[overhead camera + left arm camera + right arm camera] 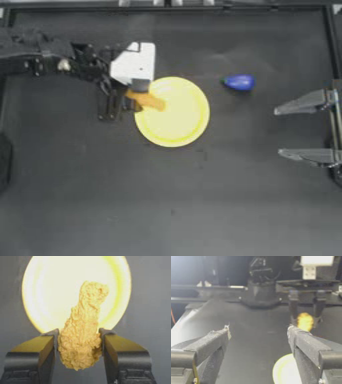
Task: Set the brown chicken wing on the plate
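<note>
the left gripper (79, 349) is clenched on the brown chicken wing (83, 331), holding its thick end between the two jaws. the thin end points out over the plate (43, 293). in the top view the wing (145, 100) lies across the plate's (177, 125) rim on the side facing the table's left edge, so only part of it is above the plate. whether it touches the plate or hangs above it, i cannot tell.

the risk, as i judge it, is a release at this place: the heavy end is near or outside the rim, so the wing could tip back and fall on the table (167, 210), or roll off the raised rim. moving more toward the plate's middle first would be safer.

farther off, a small blue object (239, 82) lies between the plate and the table's right edge. the right gripper (304, 130) waits at the right edge with its jaws wide apart, holding nothing.

in the right wrist view the plate (284, 371) is cut off and the wing (305, 321) is only a bright spot.
</note>
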Controlling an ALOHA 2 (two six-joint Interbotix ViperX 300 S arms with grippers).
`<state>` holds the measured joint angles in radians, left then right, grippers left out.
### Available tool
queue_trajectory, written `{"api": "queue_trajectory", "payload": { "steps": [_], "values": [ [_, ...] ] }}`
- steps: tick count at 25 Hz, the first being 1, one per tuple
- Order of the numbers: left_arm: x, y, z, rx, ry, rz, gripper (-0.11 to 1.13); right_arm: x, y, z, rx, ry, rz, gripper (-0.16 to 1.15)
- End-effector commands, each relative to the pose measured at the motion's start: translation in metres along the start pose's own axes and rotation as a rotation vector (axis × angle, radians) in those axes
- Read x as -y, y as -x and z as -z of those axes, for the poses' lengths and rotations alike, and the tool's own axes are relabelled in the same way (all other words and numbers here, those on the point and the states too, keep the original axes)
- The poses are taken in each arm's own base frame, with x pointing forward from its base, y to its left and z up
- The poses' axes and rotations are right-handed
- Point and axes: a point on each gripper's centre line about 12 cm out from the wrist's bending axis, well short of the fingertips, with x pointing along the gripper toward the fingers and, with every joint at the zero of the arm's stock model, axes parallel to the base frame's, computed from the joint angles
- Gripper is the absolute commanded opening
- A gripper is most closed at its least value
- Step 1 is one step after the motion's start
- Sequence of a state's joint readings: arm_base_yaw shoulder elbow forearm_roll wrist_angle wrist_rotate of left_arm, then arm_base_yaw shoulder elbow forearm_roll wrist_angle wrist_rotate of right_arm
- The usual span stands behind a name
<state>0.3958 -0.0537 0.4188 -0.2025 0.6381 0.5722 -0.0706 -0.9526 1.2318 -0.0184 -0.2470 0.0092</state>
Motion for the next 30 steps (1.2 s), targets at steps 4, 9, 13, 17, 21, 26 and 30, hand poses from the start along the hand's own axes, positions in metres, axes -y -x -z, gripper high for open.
{"api": "queue_trajectory", "payload": {
  "steps": [4,9,13,17,21,26,30],
  "values": [
    [0.0,-0.015,-0.021,0.044,-0.031,-0.01,0.2,0.0,-0.002,-0.005,0.015,-0.006,0.001,0.99],
    [-0.003,-0.037,-0.023,0.051,-0.036,-0.023,0.2,0.0,-0.002,-0.005,0.014,-0.006,0.001,0.99],
    [-0.005,-0.054,-0.021,0.05,-0.034,-0.029,0.2,0.0,-0.002,-0.004,0.012,-0.004,0.001,0.99],
    [-0.006,-0.069,-0.018,0.044,-0.032,-0.033,0.2,0.0,-0.002,-0.003,0.009,-0.006,0.001,0.99],
    [-0.008,-0.084,-0.018,0.041,-0.033,-0.037,0.2,0.0,-0.001,-0.001,0.005,-0.008,0.001,0.99],
    [-0.01,-0.105,-0.017,0.017,-0.03,-0.027,0.2,0.0,-0.001,0.0,0.003,-0.008,0.001,0.99],
    [-0.012,-0.114,-0.016,0.004,-0.029,-0.023,0.2,0.0,0.0,0.0,0.005,-0.008,0.001,0.99]
  ]
}}
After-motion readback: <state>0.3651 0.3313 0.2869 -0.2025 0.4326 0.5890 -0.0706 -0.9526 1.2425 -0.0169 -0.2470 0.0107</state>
